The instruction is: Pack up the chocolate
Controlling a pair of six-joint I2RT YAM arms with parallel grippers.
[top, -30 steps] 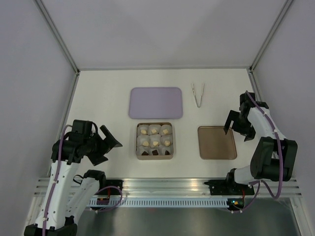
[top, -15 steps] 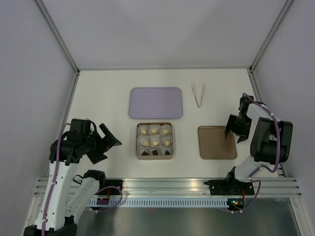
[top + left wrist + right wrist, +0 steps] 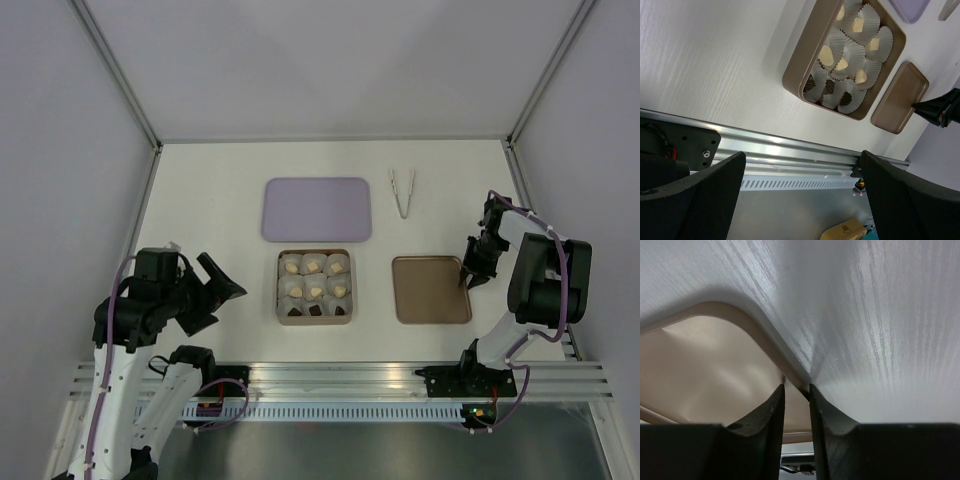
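chocolate (image 3: 313, 283): square grid, dark row nearside | right jaws grip lid (image 3: 431, 290)

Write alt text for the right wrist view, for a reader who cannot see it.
The right gripper pinches the rim of a shallow brown tray near its rounded corner, with one finger over the tray's inside and one outside it. The white table fills the rest of this close-up.

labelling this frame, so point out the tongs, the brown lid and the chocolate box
tongs (image 3: 402, 210), top view, joined end
brown lid (image 3: 431, 290), top view, bare centre
chocolate box (image 3: 278, 289), top view, left rim
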